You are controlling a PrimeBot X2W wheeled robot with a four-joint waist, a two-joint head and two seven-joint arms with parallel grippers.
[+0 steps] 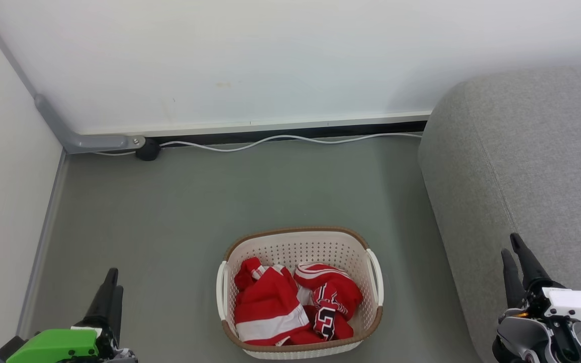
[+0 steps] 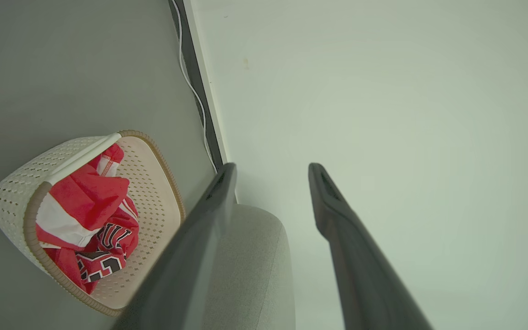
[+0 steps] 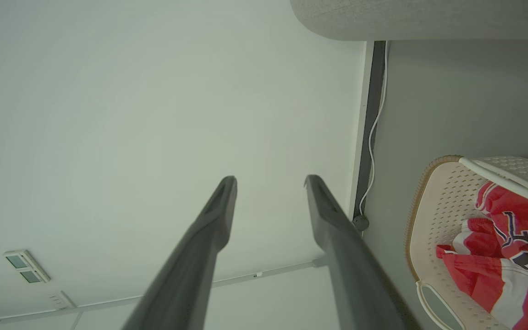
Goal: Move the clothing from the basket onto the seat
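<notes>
The cream perforated basket (image 1: pixel 298 247) with a brown rim stands on the grey floor, low in the middle of the head view. Inside lies the red clothing: one garment with a broad white stripe (image 1: pixel 266 312) and a jersey with black-and-white lettering (image 1: pixel 331 310). The grey sofa seat (image 1: pixel 537 171) fills the right side. My left gripper (image 1: pixel 113 281) stands open at the lower left, apart from the basket. My right gripper (image 1: pixel 512 252) stands open at the lower right, in front of the sofa. Basket (image 2: pixel 16 183) and clothing (image 2: pixel 90 197) also show in the left wrist view, basket (image 3: pixel 433 215) and jersey (image 3: pixel 516 220) in the right wrist view.
White walls meet at the far left corner, with a grey conduit (image 1: pixel 89 142) at the wall's foot. A white cable (image 1: pixel 280 140) runs along the baseboard to a black plug (image 1: pixel 148 149). Bare grey floor (image 1: pixel 169 212) lies around the basket.
</notes>
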